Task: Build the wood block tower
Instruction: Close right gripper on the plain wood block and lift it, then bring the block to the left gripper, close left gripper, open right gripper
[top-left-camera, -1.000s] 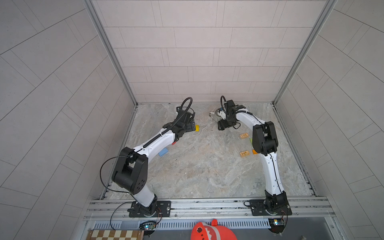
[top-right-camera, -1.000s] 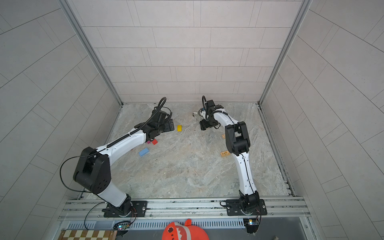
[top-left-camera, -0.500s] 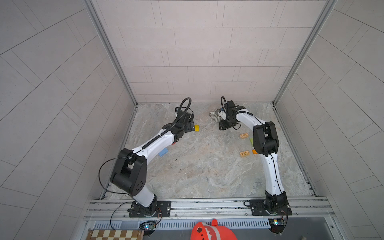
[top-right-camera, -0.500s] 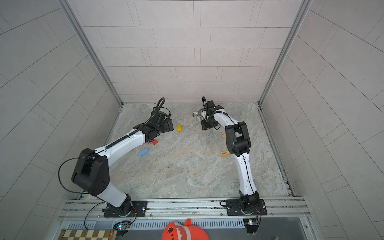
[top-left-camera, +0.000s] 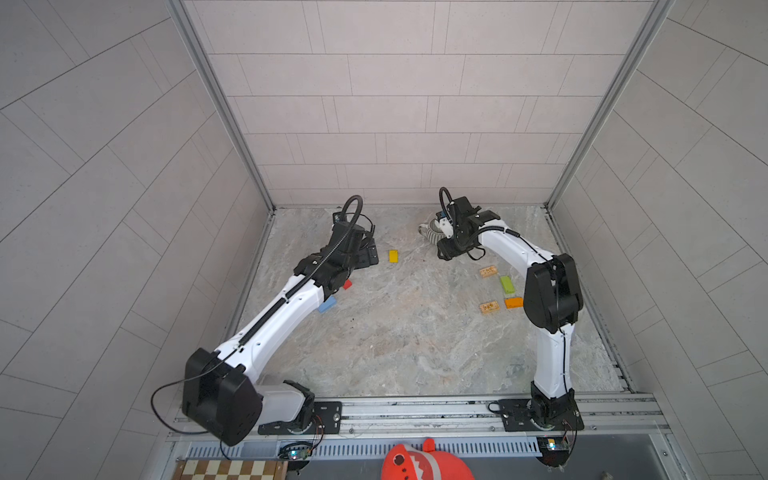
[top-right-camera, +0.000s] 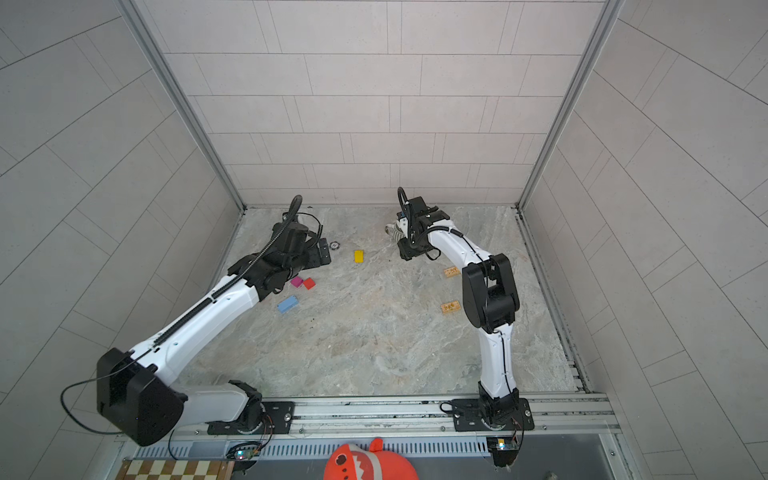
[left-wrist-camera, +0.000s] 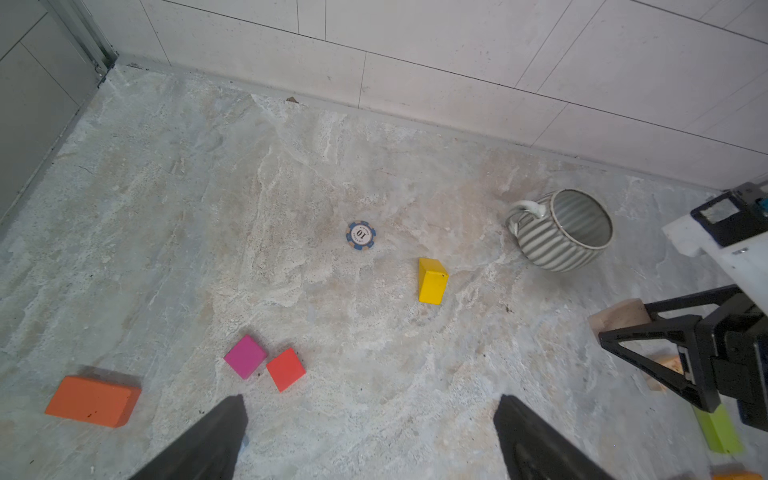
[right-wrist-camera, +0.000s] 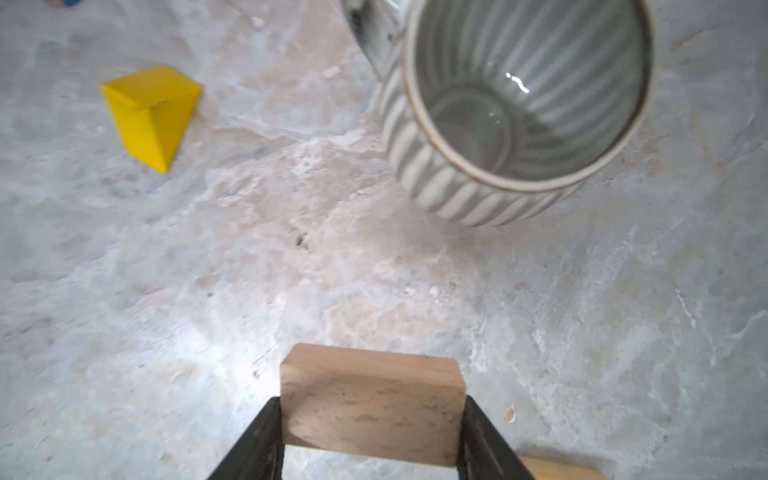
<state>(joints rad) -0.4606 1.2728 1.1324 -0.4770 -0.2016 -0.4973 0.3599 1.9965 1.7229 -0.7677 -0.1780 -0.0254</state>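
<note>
Ten wooden blocks show in all. Three are plain tan: the held tan block (right-wrist-camera: 372, 386), plus the far tan block (top-left-camera: 488, 272) and the near tan block (top-left-camera: 489, 307) toward the worktop's (top-left-camera: 415, 353) right edge. Two are orange. The right orange block (top-left-camera: 514, 302) is just beside the near tan one, and the left orange block (left-wrist-camera: 93, 401), seen only from the left wrist, lies toward the left edge. There is one each of the green block (top-left-camera: 507, 284), by the tan pair, and the yellow block (top-left-camera: 393, 256), midway along the far edge. The magenta block (top-right-camera: 296, 282) and red block (top-right-camera: 308, 284) lie just beside each other, with the blue block (top-right-camera: 287, 304) close by. One striped mug (top-left-camera: 430, 232) and one poker chip (top-right-camera: 335, 245) sit near the far edge.

The left arm stretches diagonally from the near-left corner. The left gripper (left-wrist-camera: 372, 399) is spread wide and empty, facing the yellow block. The right arm rises at the near-right corner, folds at the elbow and reaches back toward the mug. The right gripper (right-wrist-camera: 372, 402) is clamped on the held tan block just beside the mug; whether that block touches the worktop I cannot tell.
</note>
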